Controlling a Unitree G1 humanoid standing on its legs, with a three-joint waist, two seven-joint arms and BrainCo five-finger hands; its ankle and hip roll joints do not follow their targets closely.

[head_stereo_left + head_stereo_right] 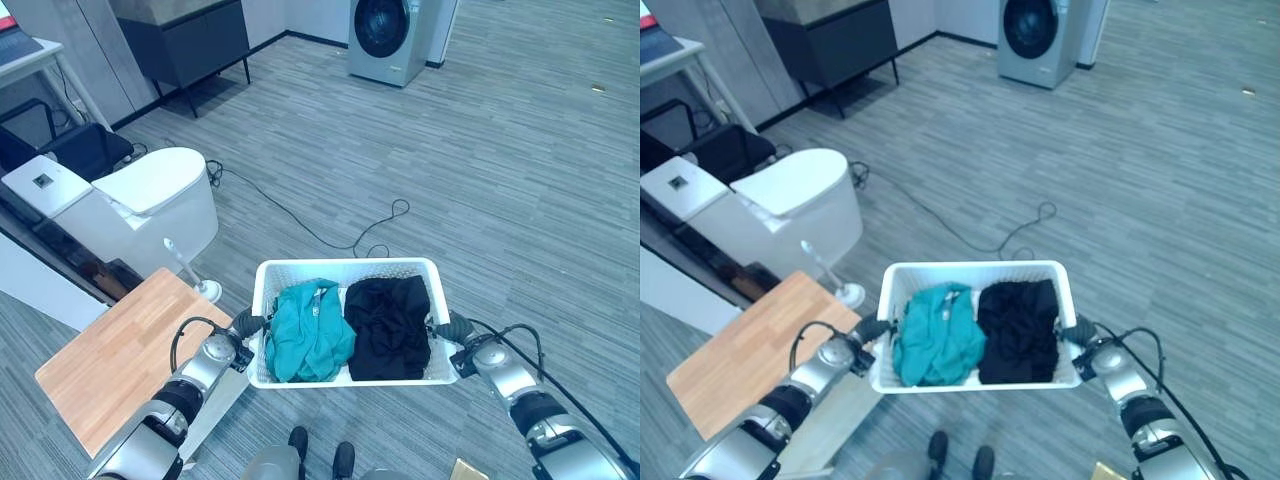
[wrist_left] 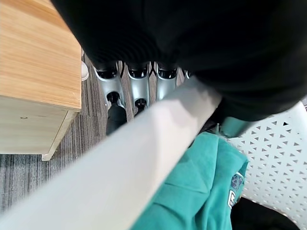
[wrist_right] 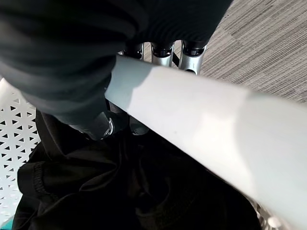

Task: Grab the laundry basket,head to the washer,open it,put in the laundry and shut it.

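Observation:
A white laundry basket (image 1: 345, 267) hangs in the air in front of me, carried between both hands. In it lie a teal garment (image 1: 308, 332) on the left and a black garment (image 1: 388, 325) on the right. My left hand (image 1: 238, 340) is shut on the basket's left rim (image 2: 144, 143), fingers (image 2: 139, 86) curled under it. My right hand (image 1: 456, 338) is shut on the right rim (image 3: 201, 120), fingers (image 3: 163, 50) hooked beneath. The washer (image 1: 385, 38), grey with a dark round door that is closed, stands far ahead across the floor.
A wooden table (image 1: 120, 355) is at my lower left, close to the left arm. Beyond it stand a white toilet (image 1: 135, 205) and a toilet brush (image 1: 200, 280). A dark cabinet (image 1: 190, 40) stands far left. A black cable (image 1: 330, 225) snakes over the grey floor between me and the washer.

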